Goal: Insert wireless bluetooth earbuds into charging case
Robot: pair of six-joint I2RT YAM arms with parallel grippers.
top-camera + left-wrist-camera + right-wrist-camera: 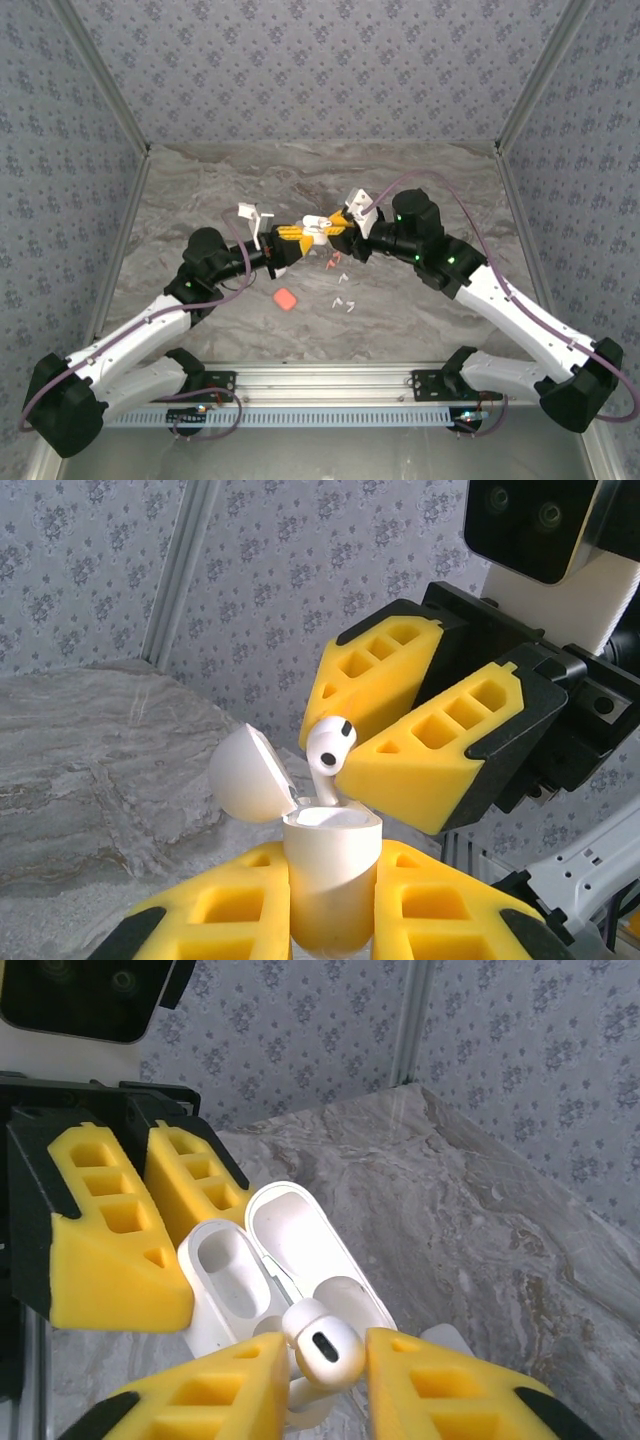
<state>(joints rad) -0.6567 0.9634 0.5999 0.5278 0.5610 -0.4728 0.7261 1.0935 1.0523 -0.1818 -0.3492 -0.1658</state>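
My left gripper (333,858) is shut on a white charging case (333,905), held upright above the table with its lid (245,775) hinged open. My right gripper (327,1345) is opening around a white earbud (325,1352); both fingers sit close against its head. The earbud (330,745) stands with its stem down inside the case's mouth. From the right wrist, one well of the case (225,1270) shows empty. In the top view the two grippers meet mid-table around the case (318,233). Several loose earbuds, white (345,303) and coral-red (333,262), lie on the table below.
A coral-red case (285,299) lies on the marble table (420,320) near the left arm. Patterned walls close in the back and both sides. A metal rail (320,380) runs along the near edge.
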